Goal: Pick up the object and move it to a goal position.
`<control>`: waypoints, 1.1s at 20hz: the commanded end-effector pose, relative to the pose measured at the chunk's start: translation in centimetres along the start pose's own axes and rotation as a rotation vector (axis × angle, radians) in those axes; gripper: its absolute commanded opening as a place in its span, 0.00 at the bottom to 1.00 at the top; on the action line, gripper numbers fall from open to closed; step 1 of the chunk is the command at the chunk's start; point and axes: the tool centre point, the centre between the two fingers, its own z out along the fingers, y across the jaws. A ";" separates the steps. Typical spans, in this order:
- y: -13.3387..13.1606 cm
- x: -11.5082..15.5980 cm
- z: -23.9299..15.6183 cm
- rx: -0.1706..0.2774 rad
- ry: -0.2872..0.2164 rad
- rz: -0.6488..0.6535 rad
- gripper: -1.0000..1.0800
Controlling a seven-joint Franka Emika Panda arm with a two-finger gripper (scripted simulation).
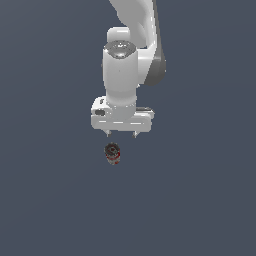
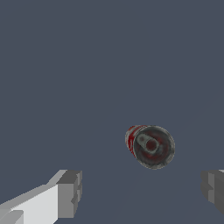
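Observation:
The object (image 1: 112,153) is a small dark can standing upright on the grey floor, its grey-ringed round end facing the camera, with red and white marks on its body. In the wrist view the object (image 2: 150,146) shows its ringed end with a pull tab. My white gripper (image 1: 121,134) hangs just above it, slightly toward the exterior view's right, open, with nothing between its fingers. The fingertips (image 2: 70,194) stand wide apart in the wrist view, and the can lies beyond the gap between them, nearer the other finger.
Only the flat dark grey surface (image 1: 200,200) surrounds the can. The white arm (image 1: 127,55) rises above the gripper.

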 end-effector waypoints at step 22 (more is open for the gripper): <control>3.7 -0.4 6.7 -0.005 -0.081 0.509 0.96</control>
